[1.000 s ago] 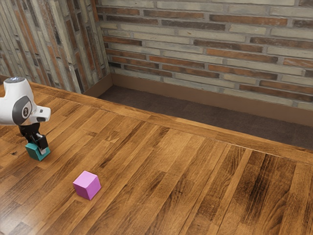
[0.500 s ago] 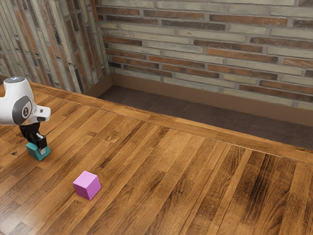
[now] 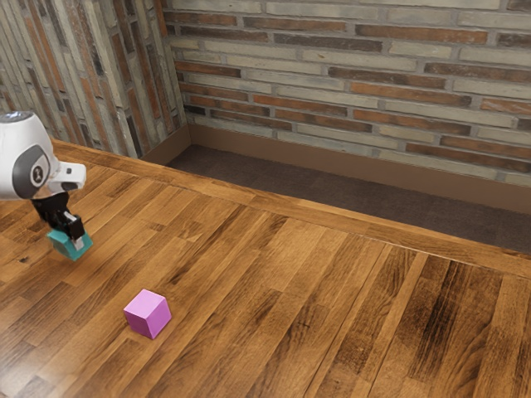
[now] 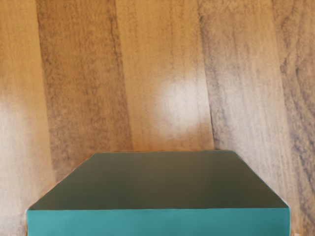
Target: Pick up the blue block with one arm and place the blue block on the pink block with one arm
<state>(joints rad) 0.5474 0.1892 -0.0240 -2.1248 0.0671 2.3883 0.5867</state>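
**Blue block pinched in the fingers near the desk's left end**

Brick walls (image 3: 348, 75) stand behind the scene on two sides, and a strip of dark floor (image 3: 348, 186) runs along their base. The wooden desk (image 3: 315, 298) takes up the lower part of the exterior view, its far edge slanting down toward the exterior view's right. In the wrist view its planks (image 4: 157, 73) run lengthwise beyond the held block.

The white arm (image 3: 25, 157) comes in at the exterior view's left edge and reaches down over that end of the desk.

The pink block (image 3: 148, 313) sits flat on the desk, well in from the far edge and toward the near side. It is apart from the arm, with nothing touching it.

The blue block (image 3: 68, 246), teal in shade, hangs slightly tilted under the hand, up and to the exterior view's left of the pink block. It appears to be raised a little above the planks. In the wrist view its top face and front side (image 4: 157, 191) sit right under the hand.

The black fingers (image 3: 66, 225) stand narrowly apart, closed against the blue block from two sides and holding it.
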